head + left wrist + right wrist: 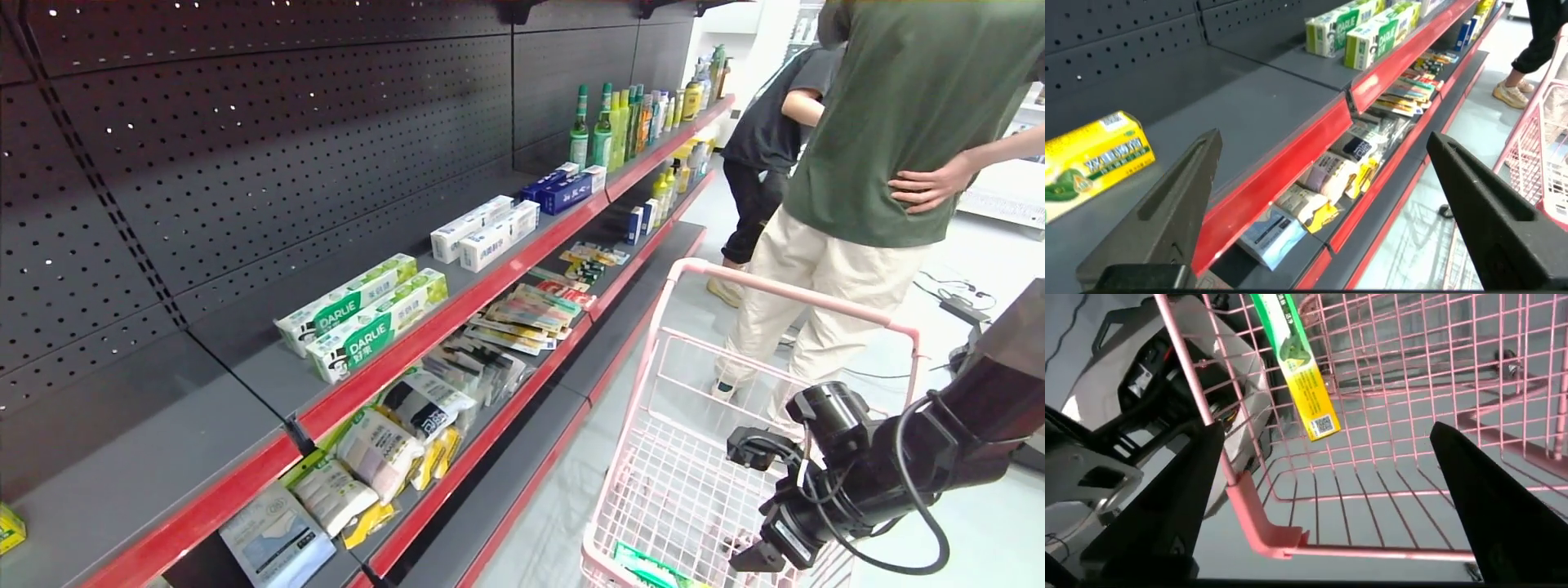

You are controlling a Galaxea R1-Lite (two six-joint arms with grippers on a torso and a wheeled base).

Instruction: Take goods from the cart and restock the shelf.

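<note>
The right jaws stand wide apart with nothing between them, hanging over the basket of the pink cart (1259,531). A long green-and-yellow box (1300,371) lies in the cart beyond the jaws, apart from both fingers; it also shows low in the basket (649,569), beside the arm's end.

The left jaws are also spread wide and hold nothing. They hang over the grey board of the shelf (1266,106). A yellow box (1098,159) lies on that board just outside the jaws, not between them. Well ahead of these jaws, two green toothpaste boxes (1372,28) lie on the same board. Packets (1327,175) lie on the tier below.
</note>
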